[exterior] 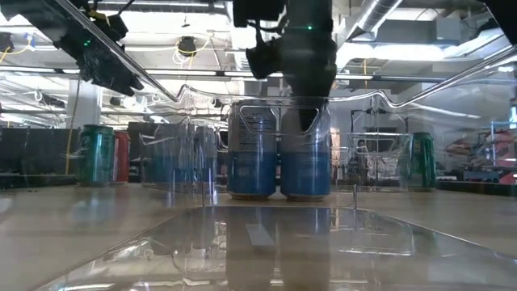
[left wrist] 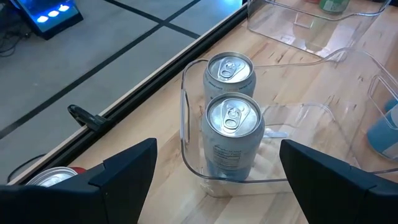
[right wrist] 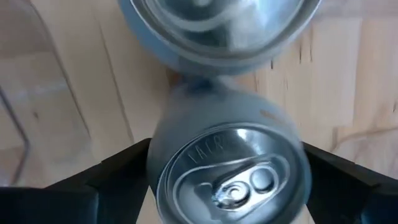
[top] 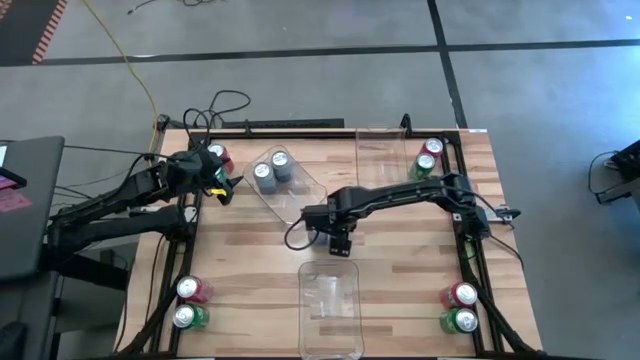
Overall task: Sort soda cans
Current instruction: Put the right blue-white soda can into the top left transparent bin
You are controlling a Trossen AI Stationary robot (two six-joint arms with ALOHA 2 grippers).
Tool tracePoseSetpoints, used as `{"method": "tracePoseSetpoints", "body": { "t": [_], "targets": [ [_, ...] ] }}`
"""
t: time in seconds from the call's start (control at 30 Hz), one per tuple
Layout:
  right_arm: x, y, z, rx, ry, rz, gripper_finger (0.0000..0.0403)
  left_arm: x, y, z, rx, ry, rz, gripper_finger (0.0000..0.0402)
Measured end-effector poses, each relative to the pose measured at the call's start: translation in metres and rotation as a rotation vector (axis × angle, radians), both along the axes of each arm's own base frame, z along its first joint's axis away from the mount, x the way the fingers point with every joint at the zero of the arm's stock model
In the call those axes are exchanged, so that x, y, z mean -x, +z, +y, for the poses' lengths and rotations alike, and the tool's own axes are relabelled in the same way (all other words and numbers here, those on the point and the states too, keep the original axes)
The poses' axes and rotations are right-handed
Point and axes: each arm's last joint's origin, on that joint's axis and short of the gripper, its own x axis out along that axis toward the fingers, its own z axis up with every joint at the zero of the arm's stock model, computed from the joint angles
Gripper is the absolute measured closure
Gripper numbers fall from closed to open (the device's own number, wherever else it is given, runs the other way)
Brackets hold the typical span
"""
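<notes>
Two silver-blue soda cans (exterior: 254,153) (exterior: 305,153) stand upright side by side on the wooden table at its middle. My right gripper (top: 340,240) points down over one of them (right wrist: 230,174), open, with a finger close on either side of its top. The other can (right wrist: 217,25) stands just beyond. Two more silver-blue cans (left wrist: 231,121) (left wrist: 229,68) stand in a clear bin (top: 300,195) at the far left. My left gripper (top: 222,185) waits open beside that bin, above the table.
Red and green cans stand in pairs at the corners: far left (top: 217,155), far right (top: 430,158), near left (top: 190,303), near right (top: 462,308). A clear bin (top: 330,330) lies at the near middle and another (top: 385,150) at the far right.
</notes>
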Motion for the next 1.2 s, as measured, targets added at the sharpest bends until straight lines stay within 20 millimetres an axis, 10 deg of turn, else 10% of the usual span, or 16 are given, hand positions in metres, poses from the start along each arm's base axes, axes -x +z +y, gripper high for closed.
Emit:
{"method": "tracePoseSetpoints", "body": {
  "t": [0.3, 0.77, 1.2],
  "targets": [
    [0.003, 0.011, 0.000, 0.003, 0.000, 0.036, 0.0114, 0.000, 0.001, 0.000, -0.001, 0.002, -0.009, 0.0068],
    [0.007, 0.088, 0.002, 0.014, -0.007, -0.061, 0.0111, -0.001, 0.001, 0.000, -0.002, 0.004, -0.019, 0.0068],
    [0.008, 0.139, -0.043, 0.066, -0.067, -0.263, 0.0111, -0.001, 0.002, 0.000, -0.001, 0.006, -0.023, 0.0068]
  ]
}}
